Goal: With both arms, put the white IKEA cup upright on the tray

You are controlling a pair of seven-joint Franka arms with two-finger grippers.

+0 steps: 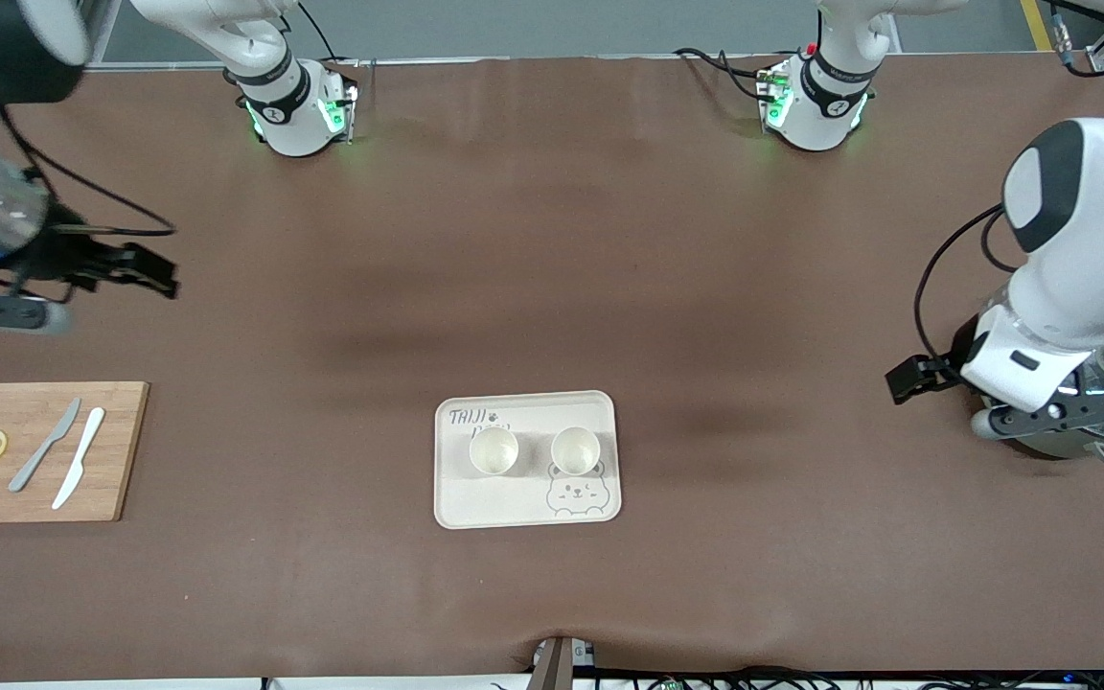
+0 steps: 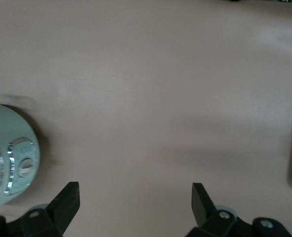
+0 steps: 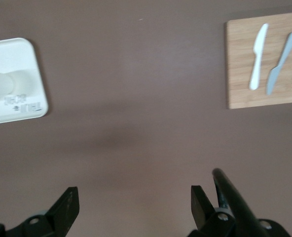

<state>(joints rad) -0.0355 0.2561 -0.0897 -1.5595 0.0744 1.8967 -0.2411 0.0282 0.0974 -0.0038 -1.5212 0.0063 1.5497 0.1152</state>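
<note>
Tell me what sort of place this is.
Most likely a robotics lab bench set up for kitchen-style tests: two robot arms bolted along a brown-covered table, loose cables at its edge, and props such as a tray with two cups and a cutting board with knives.

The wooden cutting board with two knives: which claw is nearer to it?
Right claw, open above bare table beside the wooden cutting board. Left claw, open, hangs at the other table end.
</note>
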